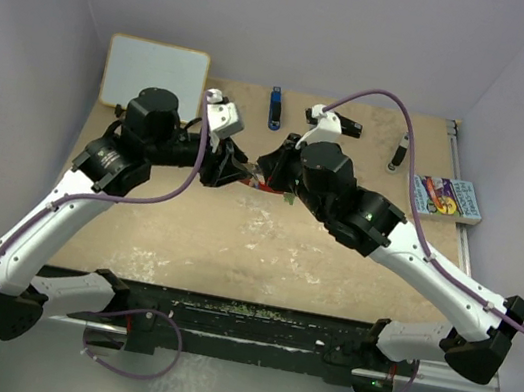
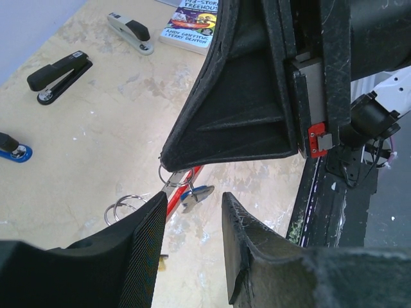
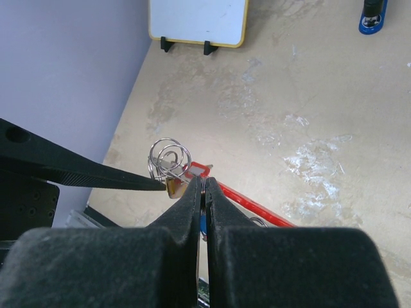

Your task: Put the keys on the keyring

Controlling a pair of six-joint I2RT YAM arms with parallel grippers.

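Keyring [image 3: 257, 205], threading step: right gripper [image 3: 203, 185] pinches its metal ring; left gripper [image 2: 192, 210], half-open and empty at 9 o'clock, probably must prise the coil.

Readable print only on the book [image 2: 192, 29] at 12 o'clock of the left wrist view; cover title partly cut off, big letters give "-STOR" over "TREEHOUS"; below it, on a pale blue band, the author line, "ANDY GRIFFITHS" then "& TERRY DENTON"; leading number of the title cannot be made out; same book [image 1: 446, 199] at 3 o'clock of the table in the top view, lettering too small to read there.
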